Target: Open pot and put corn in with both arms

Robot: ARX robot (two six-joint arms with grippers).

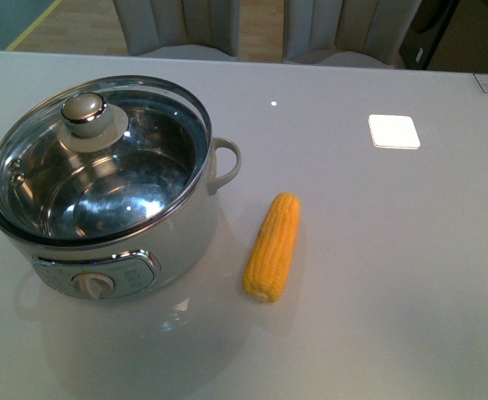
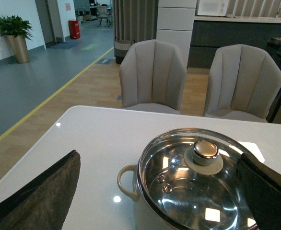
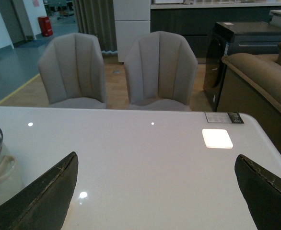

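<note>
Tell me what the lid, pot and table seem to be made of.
Lid: clear glass, since the inside shows through it, with a shiny metal rim; its knob looks like polished metal on a pale base. Pot: glossy white shell, plastic or enamel, hard to tell; mirror-like steel inside. Table: smooth, glossy white top reflecting lights, possibly glass or laminate.

One pot [image 1: 191, 235], one lid [image 1: 102, 162], one corn [image 1: 273, 246], two chairs [image 2: 152, 76].
</note>
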